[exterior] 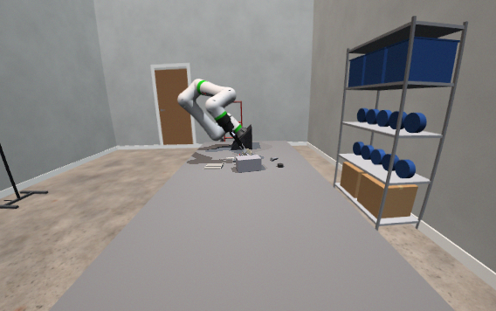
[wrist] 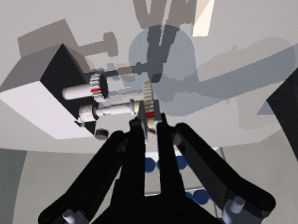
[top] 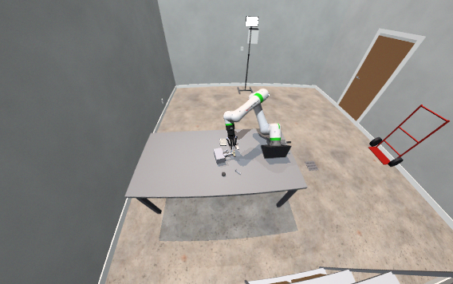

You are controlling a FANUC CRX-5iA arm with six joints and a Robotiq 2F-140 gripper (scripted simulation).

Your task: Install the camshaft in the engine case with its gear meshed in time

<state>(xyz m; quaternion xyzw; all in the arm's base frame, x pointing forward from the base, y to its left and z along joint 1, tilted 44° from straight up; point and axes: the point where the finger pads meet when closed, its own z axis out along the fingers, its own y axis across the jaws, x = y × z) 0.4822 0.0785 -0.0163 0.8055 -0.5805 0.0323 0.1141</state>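
Note:
The engine case (top: 219,155) is a pale grey box standing upright on the table; it also shows in the exterior view (exterior: 248,162) and at the left of the wrist view (wrist: 47,90). The camshaft (wrist: 120,110) lies level in front of the case, its toothed gear (wrist: 150,104) edge-on at the fingertips, with red marks near it. Its shaft points towards the case's dark face. A second short shaft with a red mark (wrist: 89,90) sticks out of the case just above. My gripper (wrist: 150,108) is shut on the camshaft at the gear end and hangs over the case's front (top: 231,148). How deep the shaft sits is hidden.
A small dark round part (top: 224,174) and a small grey part (top: 238,171) lie on the table nearer the front edge. A flat pale plate (top: 223,141) lies behind the case. The arm's white base (top: 275,151) stands to the right.

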